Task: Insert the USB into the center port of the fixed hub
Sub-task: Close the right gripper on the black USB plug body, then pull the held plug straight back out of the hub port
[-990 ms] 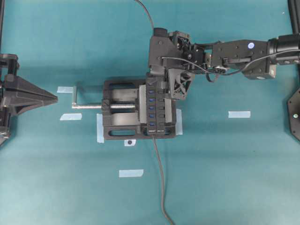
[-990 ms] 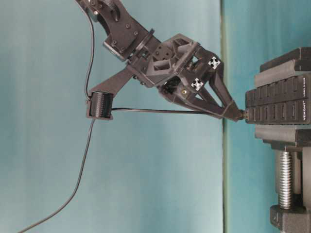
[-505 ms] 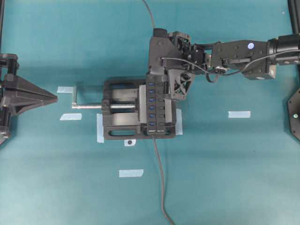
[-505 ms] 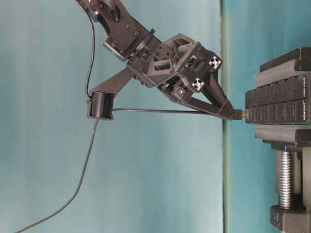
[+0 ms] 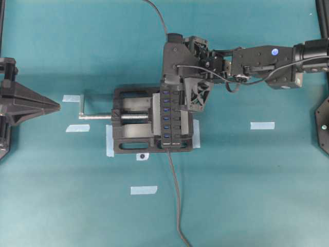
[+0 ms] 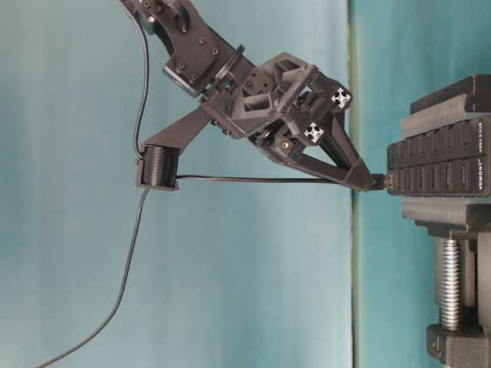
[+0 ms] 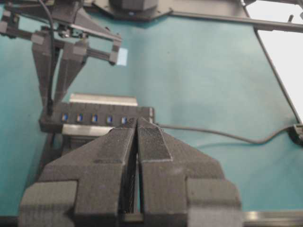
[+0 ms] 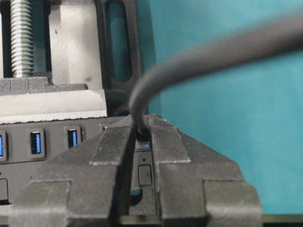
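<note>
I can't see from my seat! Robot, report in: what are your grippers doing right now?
Right gripper shut on the USB, at an end port of the fixed hub, not the center. Left gripper shut, empty, well clear. Nothing blocking.

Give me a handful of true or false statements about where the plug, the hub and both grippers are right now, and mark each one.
1. The right gripper is shut on the USB. True.
2. The USB sits at the center port. False: it is at the end of the fixed hub, away from the middle.
3. The left gripper holds the cable. False: it is shut on nothing.
4. The fixed hub is clamped in a vise. True.
</note>
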